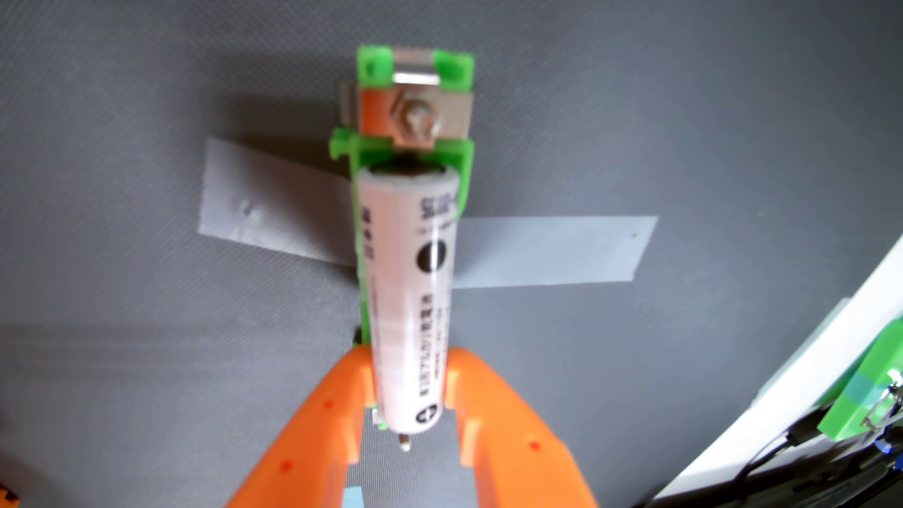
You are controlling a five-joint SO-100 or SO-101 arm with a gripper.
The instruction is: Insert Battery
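Note:
A white cylindrical battery point(408, 273) with black print lies lengthwise over a green battery holder point(374, 66) in the wrist view. Its far end sits just short of the holder's metal contact plate and nut point(415, 122). Its near end sticks out toward the camera. My orange gripper point(409, 359) is shut on the battery's near part, one finger on each side. Most of the holder's channel is hidden under the battery.
Two grey tape strips point(552, 249) fix the holder to the dark grey mat point(146, 366). At the right edge there is a white board point(782, 391), and on it another green part point(874, 386) with metal clips and black cables.

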